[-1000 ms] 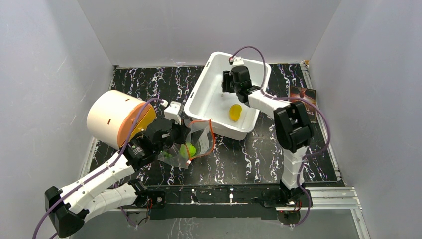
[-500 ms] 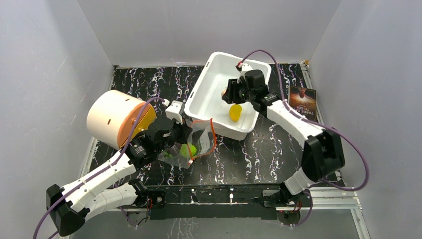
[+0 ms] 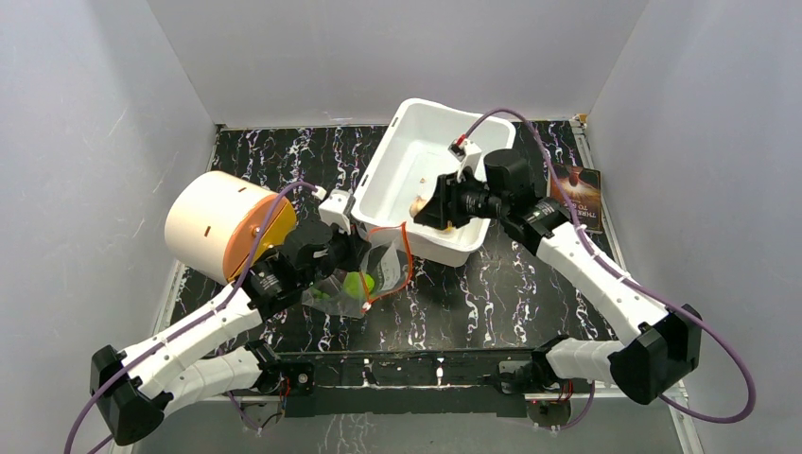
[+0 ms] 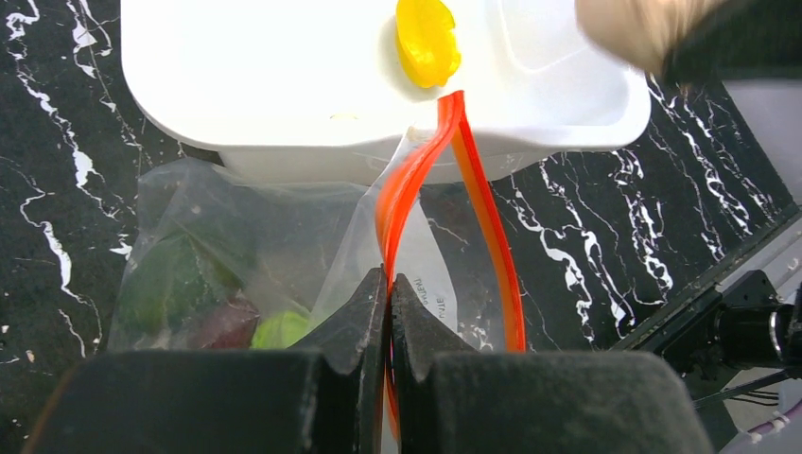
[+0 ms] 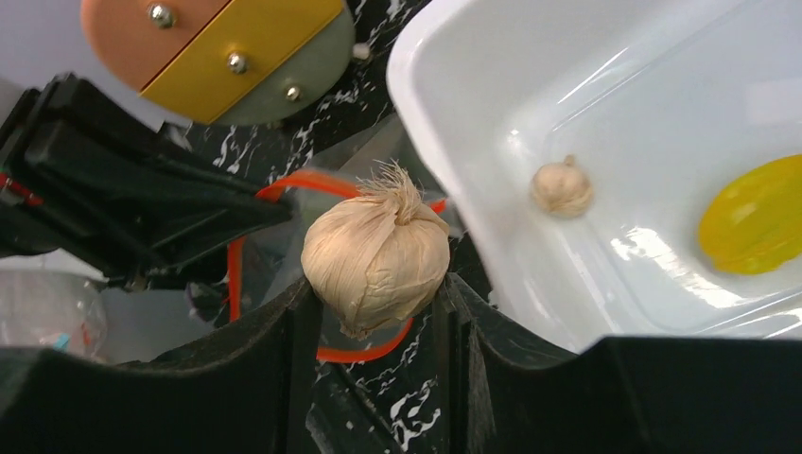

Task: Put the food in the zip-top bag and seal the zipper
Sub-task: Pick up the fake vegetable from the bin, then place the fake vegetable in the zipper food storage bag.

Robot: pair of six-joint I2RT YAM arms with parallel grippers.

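Observation:
The clear zip-top bag [image 3: 371,271] lies in front of the white tub [image 3: 397,156], its mouth toward the tub. My left gripper [image 4: 389,284] is shut on one side of the red-orange zipper [image 4: 421,175], and the mouth gapes. Inside the bag are a lime [image 4: 281,329], a dark purple fruit [image 4: 222,324] and a dark green avocado [image 4: 165,284]. My right gripper [image 5: 376,298] is shut on a beige garlic bulb [image 5: 376,255], above the tub's near rim and close to the bag mouth. A second garlic bulb [image 5: 562,186] and a yellow mango piece [image 5: 757,227] lie in the tub [image 5: 492,104].
A cream and orange drum [image 3: 222,222] lies on its side just left of the left gripper. A dark booklet [image 3: 577,194] lies at the table's right edge. White walls stand close on three sides.
The right arm has swung from the tub's far part toward the bag, carrying the garlic bulb. The left gripper has kept its hold on the zipper, almost unmoved.

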